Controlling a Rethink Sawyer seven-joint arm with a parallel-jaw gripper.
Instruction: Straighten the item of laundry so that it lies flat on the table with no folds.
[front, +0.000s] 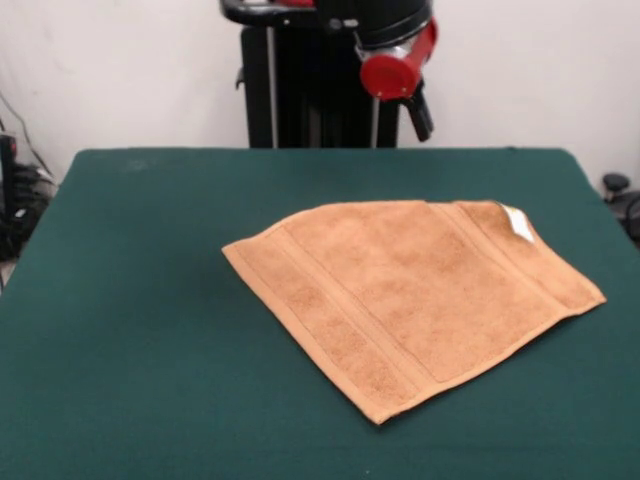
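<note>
While towel (412, 300) lies flat right of table (130, 300) centre | white wall behind | gripper (420, 112) raised behind towel, opening can't tell.

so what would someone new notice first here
The tan-orange towel stands out first, spread at an angle on the green table, toward the picture's right. It has a small white tag at its far right corner. Behind the table, at the top edge, hangs the robot's red and black arm.
</note>
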